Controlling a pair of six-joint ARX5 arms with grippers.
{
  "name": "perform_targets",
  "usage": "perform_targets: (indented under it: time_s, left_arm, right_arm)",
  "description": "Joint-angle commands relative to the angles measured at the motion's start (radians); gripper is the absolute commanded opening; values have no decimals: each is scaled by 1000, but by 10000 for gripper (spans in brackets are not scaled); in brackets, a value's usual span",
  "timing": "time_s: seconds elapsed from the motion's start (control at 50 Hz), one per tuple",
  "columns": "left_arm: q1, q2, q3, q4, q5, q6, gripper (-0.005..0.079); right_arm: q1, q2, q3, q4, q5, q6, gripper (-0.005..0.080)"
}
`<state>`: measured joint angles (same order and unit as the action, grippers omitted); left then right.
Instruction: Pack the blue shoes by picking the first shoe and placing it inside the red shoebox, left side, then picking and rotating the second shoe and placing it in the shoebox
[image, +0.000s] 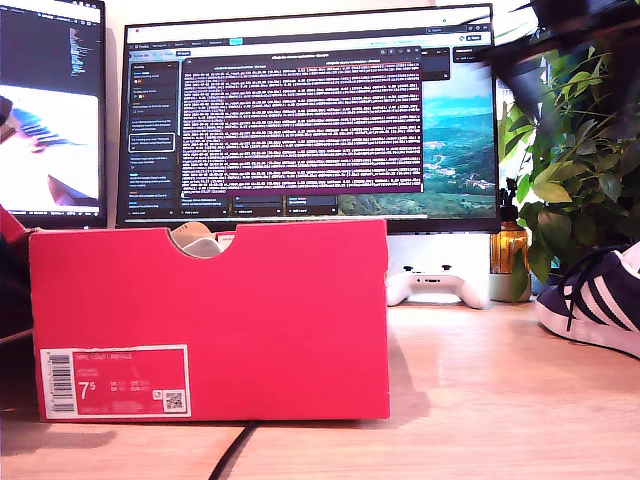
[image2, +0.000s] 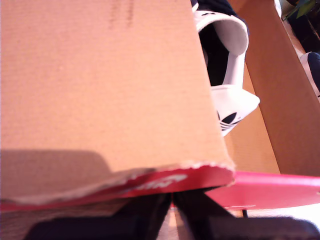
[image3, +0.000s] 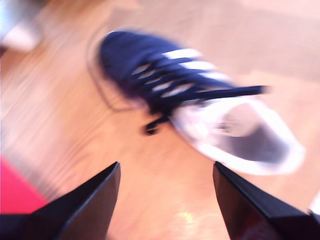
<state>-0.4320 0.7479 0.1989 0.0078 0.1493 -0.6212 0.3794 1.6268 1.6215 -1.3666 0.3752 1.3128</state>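
Desk (image: 480, 400): monitors (image: 310, 120), controller (image: 438, 285), plant (image: 575, 150) | first claw (image2: 172, 200) pinches shoebox (image: 210, 320) flap | second claw (image3: 165, 195) wide above shoe (image3: 190, 100)

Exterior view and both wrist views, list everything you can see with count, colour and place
red shoebox: one, bright red, on the wooden desk, toward the exterior view's left.
blue shoes: two, navy with white stripes; one inside the box, one on the desk at the exterior view's right.
monitors: two, dark frames, one behind the box, one at the exterior view's left edge.
game controller: one, white, under the middle monitor.
plant: one, green, exterior view's right.
cable: one, black, in front of the box.
my first gripper: jaws shut on the box's flap edge.
my second gripper: jaws open above the desk shoe.
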Motion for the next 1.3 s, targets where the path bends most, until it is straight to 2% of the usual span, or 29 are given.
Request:
perform_targets:
  time_s: [0.0, 0.62, 0.72, 1.0, 1.28]
  left_arm:
    - [-3, 0, 5, 8, -1, 0, -19]
    - [-3, 0, 5, 8, -1, 0, -19]
    - [-3, 0, 5, 8, -1, 0, -19]
    - [-3, 0, 5, 8, -1, 0, -19]
    - [-2, 0, 5, 8, -1, 0, -19]
  right_arm:
    - [2, -10, -63, 0, 2, 27, 535]
    - [-31, -201, -393, 0, -47, 340, 521]
    - [-48, -201, -426, 6, -66, 358, 495]
    - [-92, -201, -488, 167, -113, 355, 495]
    - [-142, -199, -553, 199, -139, 354, 495]
